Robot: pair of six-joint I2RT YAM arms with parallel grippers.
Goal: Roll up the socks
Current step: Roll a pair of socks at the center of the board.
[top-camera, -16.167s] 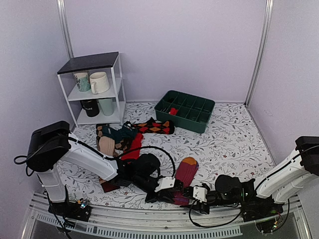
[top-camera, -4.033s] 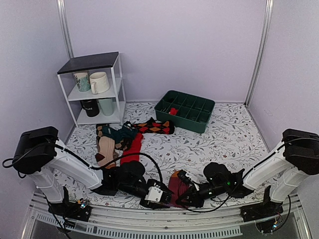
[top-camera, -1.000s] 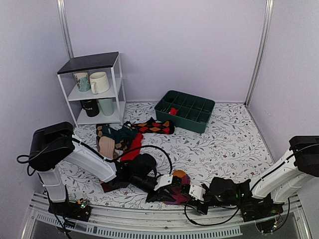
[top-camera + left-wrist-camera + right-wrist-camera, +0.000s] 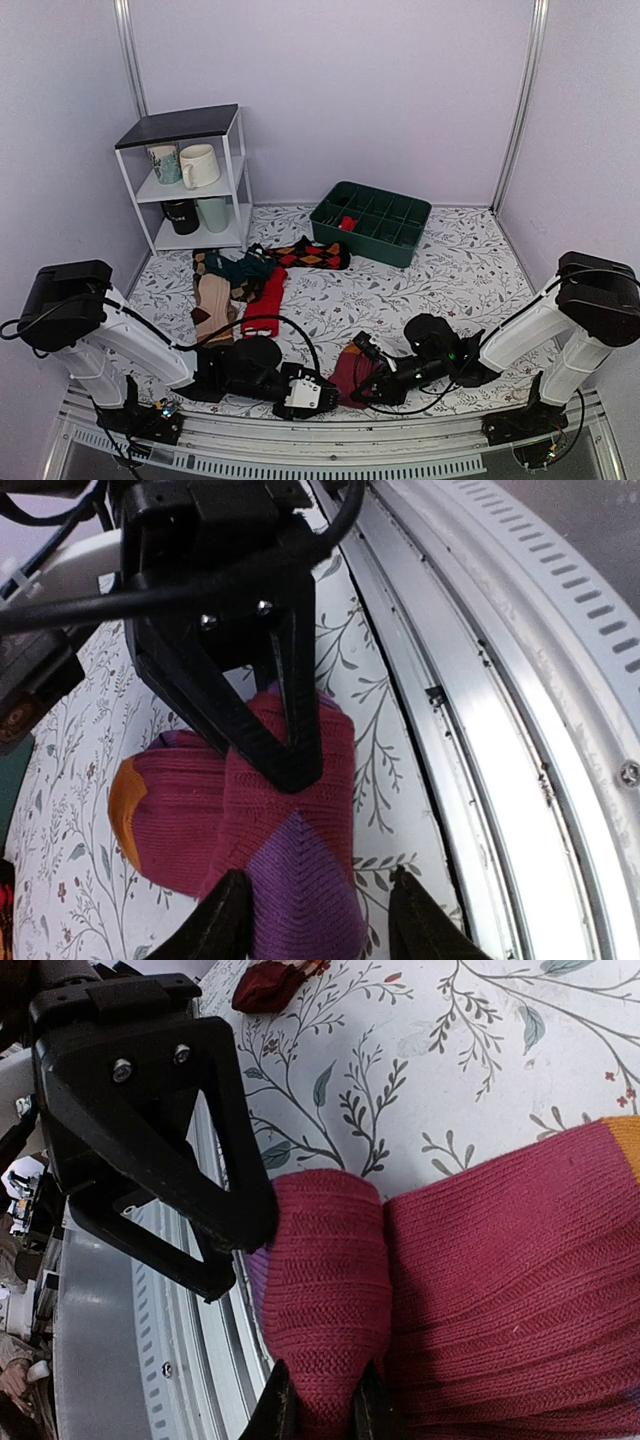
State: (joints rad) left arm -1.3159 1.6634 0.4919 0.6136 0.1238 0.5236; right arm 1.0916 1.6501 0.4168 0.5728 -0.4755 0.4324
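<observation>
Four mugs on one white shelf, far-left corner. One heap of loose socks left of centre: one brown-striped, one teal, one plain red, one black-red argyle; full count unclear. One green divided tray toward the far edge, one red item in a compartment.

Near edge, middle:
- Left gripper: fingers spread wide, either side of the purple patch.
- Maroon socks: lie between both grippers. Ribbed maroon knit, orange toe, purple chevron patch, near end folded into a thick roll.
- Right gripper: fingers narrow, pinching that roll.
</observation>
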